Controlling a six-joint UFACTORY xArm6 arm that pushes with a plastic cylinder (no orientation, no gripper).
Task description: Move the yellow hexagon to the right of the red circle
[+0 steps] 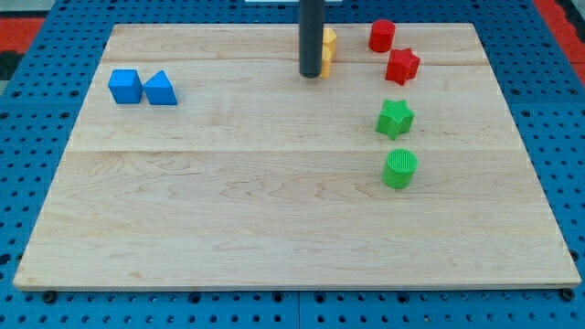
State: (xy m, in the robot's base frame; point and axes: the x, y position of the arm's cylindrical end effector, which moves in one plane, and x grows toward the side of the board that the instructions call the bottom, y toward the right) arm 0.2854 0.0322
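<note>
Upper centre of frame: tip [312, 75] stands against the left side of the yellow hexagon [328, 51], apparently set to push it rightward. Red circle [381, 36] lies just right. No fingers fitted; rod only

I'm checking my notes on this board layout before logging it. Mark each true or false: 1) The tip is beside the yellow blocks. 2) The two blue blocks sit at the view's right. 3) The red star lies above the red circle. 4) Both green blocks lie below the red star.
1) True: my tip is at the left side of the yellow blocks.
2) False: the blue cube and blue triangle sit at the view's left.
3) False: the red star lies below the red circle.
4) True: the green star and green circle lie below it.
</note>
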